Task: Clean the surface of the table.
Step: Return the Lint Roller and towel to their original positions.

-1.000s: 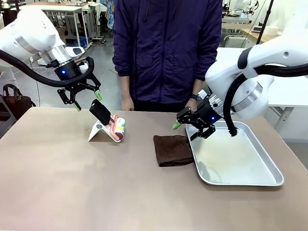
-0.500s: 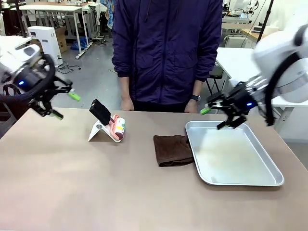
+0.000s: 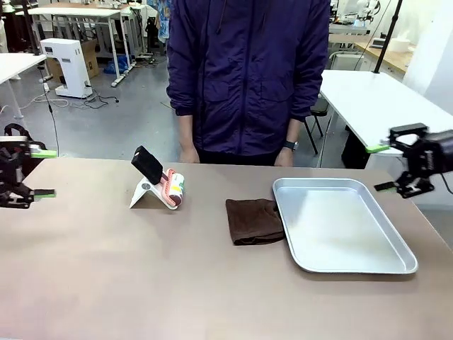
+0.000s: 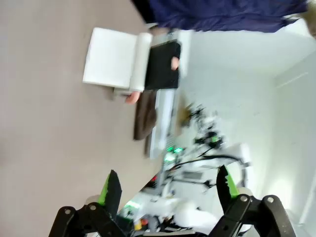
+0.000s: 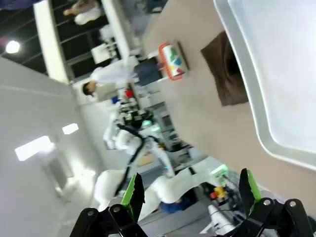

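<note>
The table has a wide brownish-taupe top. A folded dark brown cloth lies near its middle, touching the left rim of a silver tray. My left gripper hovers open at the table's far left edge with nothing between its fingers. My right gripper hangs open beyond the far right corner, past the tray. In the left wrist view my left gripper looks along the table toward the cloth. The right wrist view shows my right gripper open, with the tray and cloth ahead.
A roller with a black handle rests on a white stand at the back left of the table. A person in a dark blue jacket stands at the far edge, hands low by the table. White tables stand behind.
Both arms have pulled back from over the table. The left swung out to the left edge, the right out past the tray's right side. Both grippers stayed open.
</note>
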{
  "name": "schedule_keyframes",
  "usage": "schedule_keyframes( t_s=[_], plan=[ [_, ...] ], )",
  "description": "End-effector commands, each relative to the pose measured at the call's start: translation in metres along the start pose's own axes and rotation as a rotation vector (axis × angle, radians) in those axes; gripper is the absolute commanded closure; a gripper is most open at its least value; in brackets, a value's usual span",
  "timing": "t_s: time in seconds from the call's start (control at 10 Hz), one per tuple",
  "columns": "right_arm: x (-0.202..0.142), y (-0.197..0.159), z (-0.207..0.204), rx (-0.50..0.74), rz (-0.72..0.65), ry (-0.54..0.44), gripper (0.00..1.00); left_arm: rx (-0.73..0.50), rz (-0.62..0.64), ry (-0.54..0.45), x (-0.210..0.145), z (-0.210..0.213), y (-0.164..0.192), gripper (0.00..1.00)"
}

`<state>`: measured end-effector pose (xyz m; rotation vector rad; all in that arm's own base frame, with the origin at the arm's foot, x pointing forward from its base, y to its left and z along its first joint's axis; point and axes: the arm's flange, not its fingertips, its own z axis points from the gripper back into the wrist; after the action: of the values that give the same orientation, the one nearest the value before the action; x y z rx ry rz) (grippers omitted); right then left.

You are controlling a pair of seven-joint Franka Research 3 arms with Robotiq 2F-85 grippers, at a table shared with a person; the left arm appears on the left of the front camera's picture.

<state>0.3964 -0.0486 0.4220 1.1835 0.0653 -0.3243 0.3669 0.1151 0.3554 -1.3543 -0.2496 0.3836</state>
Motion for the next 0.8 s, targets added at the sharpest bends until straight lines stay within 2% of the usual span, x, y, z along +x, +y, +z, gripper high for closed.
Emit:
schedule_keyframes(
  t_s=[0.0, 0.1, 0.2, 0.3, 0.7],
  plan=[
    [0.004, -0.034, 0.021, 0.134, -0.032, -0.030, 0.00, -0.175, -0.054, -0.024, 0.012, 0.008, 0.011, 0.00],
    [0.002, -0.045, 0.022, 0.148, -0.041, -0.062, 0.00, -0.203, -0.080, -0.012, 0.013, 0.012, 0.012, 0.00],
    [0.003, -0.054, 0.019, 0.117, -0.066, -0.135, 0.00, -0.210, -0.093, 0.041, 0.015, 0.014, 0.012, 0.00],
    [-0.002, -0.040, 0.029, 0.105, -0.054, -0.029, 0.00, -0.151, -0.022, -0.041, 0.005, 0.020, 0.011, 0.00],
    [-0.002, -0.040, 0.029, 0.105, -0.054, -0.029, 0.00, -0.151, -0.022, -0.041, 0.005, 0.020, 0.011, 0.00]
  ],
)
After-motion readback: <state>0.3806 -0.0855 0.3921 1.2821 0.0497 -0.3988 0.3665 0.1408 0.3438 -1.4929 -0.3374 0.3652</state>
